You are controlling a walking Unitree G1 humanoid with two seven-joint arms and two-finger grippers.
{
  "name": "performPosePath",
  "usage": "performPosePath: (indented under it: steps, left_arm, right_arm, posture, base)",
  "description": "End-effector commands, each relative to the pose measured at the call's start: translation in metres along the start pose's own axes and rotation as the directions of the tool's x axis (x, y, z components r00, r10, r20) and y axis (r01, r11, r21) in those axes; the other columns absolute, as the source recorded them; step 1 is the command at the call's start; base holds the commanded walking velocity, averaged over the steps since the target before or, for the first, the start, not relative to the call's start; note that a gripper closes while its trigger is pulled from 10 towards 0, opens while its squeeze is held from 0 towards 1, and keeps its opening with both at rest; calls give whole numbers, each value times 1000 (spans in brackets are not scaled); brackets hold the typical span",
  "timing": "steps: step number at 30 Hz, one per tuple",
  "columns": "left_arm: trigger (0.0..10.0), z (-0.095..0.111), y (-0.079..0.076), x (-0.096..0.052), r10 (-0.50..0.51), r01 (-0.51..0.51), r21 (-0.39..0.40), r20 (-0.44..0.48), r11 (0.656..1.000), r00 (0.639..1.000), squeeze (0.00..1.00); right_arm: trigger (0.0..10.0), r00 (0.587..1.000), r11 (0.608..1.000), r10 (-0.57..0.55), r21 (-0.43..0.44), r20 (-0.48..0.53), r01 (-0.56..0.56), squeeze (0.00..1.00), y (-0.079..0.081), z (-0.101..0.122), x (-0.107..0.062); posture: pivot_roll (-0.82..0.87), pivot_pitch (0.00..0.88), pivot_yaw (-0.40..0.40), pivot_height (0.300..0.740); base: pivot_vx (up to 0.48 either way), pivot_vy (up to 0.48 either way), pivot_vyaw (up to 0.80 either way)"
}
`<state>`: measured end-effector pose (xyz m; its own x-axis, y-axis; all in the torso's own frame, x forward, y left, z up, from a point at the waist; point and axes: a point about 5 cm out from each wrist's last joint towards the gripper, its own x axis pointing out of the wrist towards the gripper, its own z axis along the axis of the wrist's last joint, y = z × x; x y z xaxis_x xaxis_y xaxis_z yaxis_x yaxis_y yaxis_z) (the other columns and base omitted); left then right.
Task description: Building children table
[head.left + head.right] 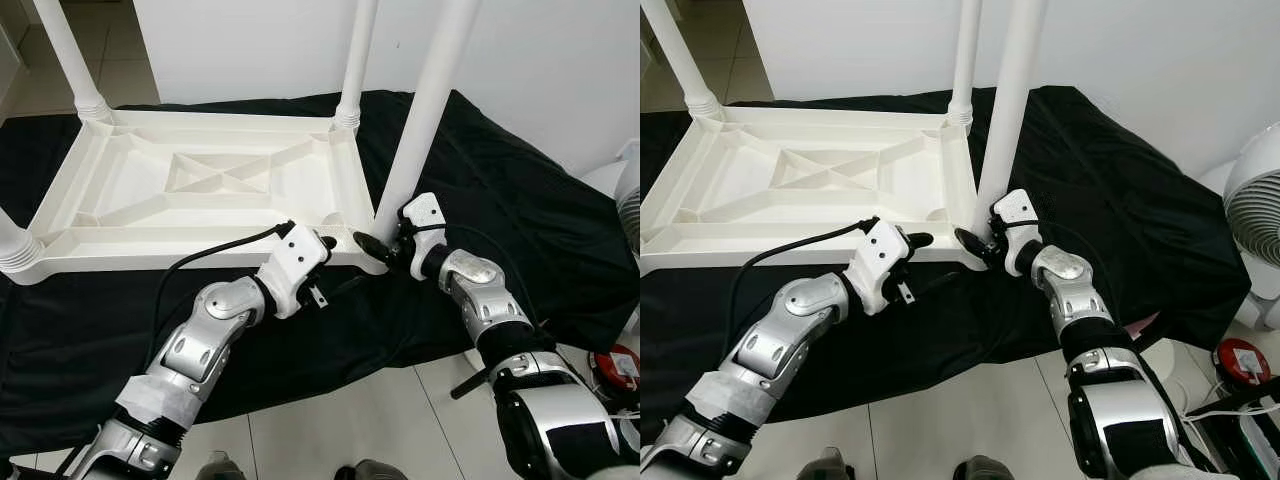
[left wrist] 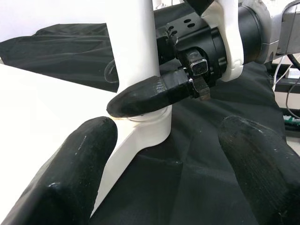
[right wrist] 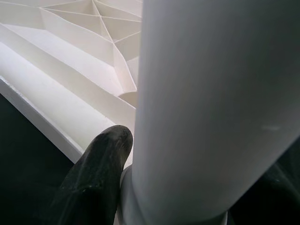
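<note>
A white plastic table top (image 1: 200, 190) lies upside down on a black cloth (image 1: 520, 210). White legs stand up from its corners. My right gripper (image 1: 385, 238) is shut on the near right leg (image 1: 425, 110) just above its socket. In the right wrist view one black finger (image 3: 98, 173) presses against that leg (image 3: 211, 103). My left gripper (image 1: 322, 268) is open at the table's near edge, just left of that corner. In the left wrist view its fingers (image 2: 79, 164) flank the corner socket (image 2: 145, 136), and the right gripper's finger (image 2: 150, 96) lies across the leg.
The far right leg (image 1: 355, 60), far left leg (image 1: 70, 60) and near left leg (image 1: 15, 245) stand in their corners. A white fan (image 1: 1260, 210) and a red device (image 1: 1240, 362) with cables are on the tiled floor at the right. A white wall rises behind.
</note>
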<state>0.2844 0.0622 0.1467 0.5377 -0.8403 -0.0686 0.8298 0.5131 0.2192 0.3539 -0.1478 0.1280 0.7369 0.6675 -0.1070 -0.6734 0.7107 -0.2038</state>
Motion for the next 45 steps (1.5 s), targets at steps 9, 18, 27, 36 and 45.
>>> performPosePath:
  steps: [9, 18, 27, 36, 45]
  left_arm:
    - [10000, -4, 0, -3, 5, -5, 4, -19, 1000, 1000, 0]
    - [10000, -6, 5, -2, 15, -15, 26, -30, 1000, 999, 0]
    - [10000, -2, 5, 4, -17, 18, 36, -19, 999, 1000, 0]
    - [10000, 0, 7, 7, -17, 18, 45, -11, 999, 1000, 0]
    - [10000, -2, 7, 3, -4, 5, 41, -14, 999, 1000, 0]
  right_arm:
    - [10000, 982, 983, -182, 17, -47, 183, 0, 5, -7, -4]
    - [10000, 864, 853, -497, 132, -82, 504, 0, 28, -5, -12]
    - [10000, 750, 732, -648, 164, -130, 661, 0, 58, 7, -12]
    - [10000, 763, 742, -633, 180, -130, 646, 1000, 60, 14, -12]
    - [10000, 843, 823, -534, 188, -62, 535, 322, 55, 13, -19]
  posture:
    - [56, 0, -51, 740]
    - [36, 0, -45, 740]
    - [16, 0, -26, 740]
    - [30, 0, -30, 740]
    - [32, 0, -35, 740]
  base:
    - [0, 0, 0]
    - [0, 0, 0]
    - [0, 0, 0]
    - [0, 0, 0]
    - [0, 0, 0]
